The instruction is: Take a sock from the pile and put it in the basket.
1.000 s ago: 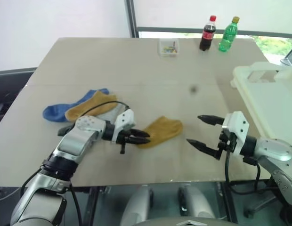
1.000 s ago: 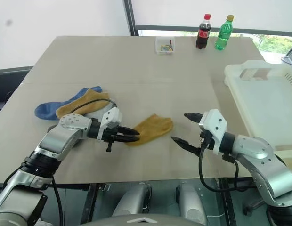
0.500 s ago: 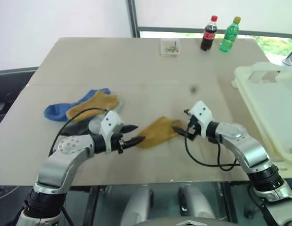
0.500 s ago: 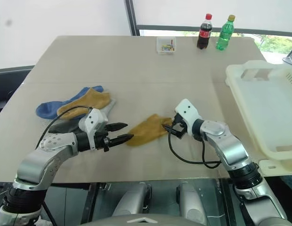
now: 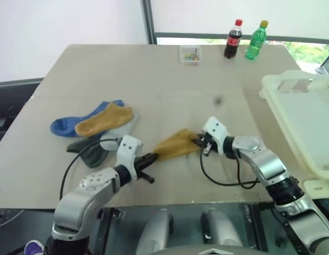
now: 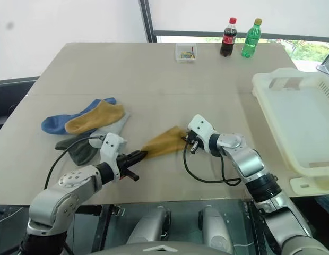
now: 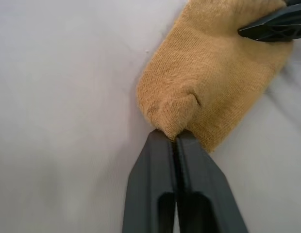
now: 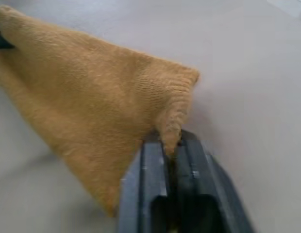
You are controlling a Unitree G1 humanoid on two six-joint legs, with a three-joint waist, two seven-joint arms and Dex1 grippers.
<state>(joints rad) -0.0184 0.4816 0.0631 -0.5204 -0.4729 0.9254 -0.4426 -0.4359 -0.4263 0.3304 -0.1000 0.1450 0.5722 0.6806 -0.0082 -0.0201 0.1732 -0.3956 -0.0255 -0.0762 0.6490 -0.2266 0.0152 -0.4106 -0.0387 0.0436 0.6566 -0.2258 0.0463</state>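
A lone mustard-yellow sock (image 5: 176, 144) lay on the beige surface (image 5: 154, 74) between the two arms, apart from the pile (image 5: 95, 130) of blue, mustard, dark and pale socks to the robot's left. The left tool (image 7: 174, 141) was pinched shut on a small fold at one end of that sock, and the right tool (image 8: 171, 145) was clamped closed on a corner of the opposite end, so the fabric ran between them just above or on the surface. The basket (image 5: 308, 125), large and cream-white, sat at the robot's right edge of the surface, well apart from the sock. A small clear box (image 5: 189, 54) and two bottles, one dark (image 5: 233, 39) and one green (image 5: 255, 39), stood at the far side and were not in the way. The step in hand appeared to be pulling the sock straight and flat on the surface. Doing it well probably meant raising both ends together so neither thin pinch slipped, or letting the left tool release first so the right arm, nearer the basket, could carry the sock alone. Each grip held only a little knit, so a sharp pull in opposite directions risked tearing one hold free. Once lifted later, the sock would hang limp, so it would need enough height to clear the basket's rounded rim before release.
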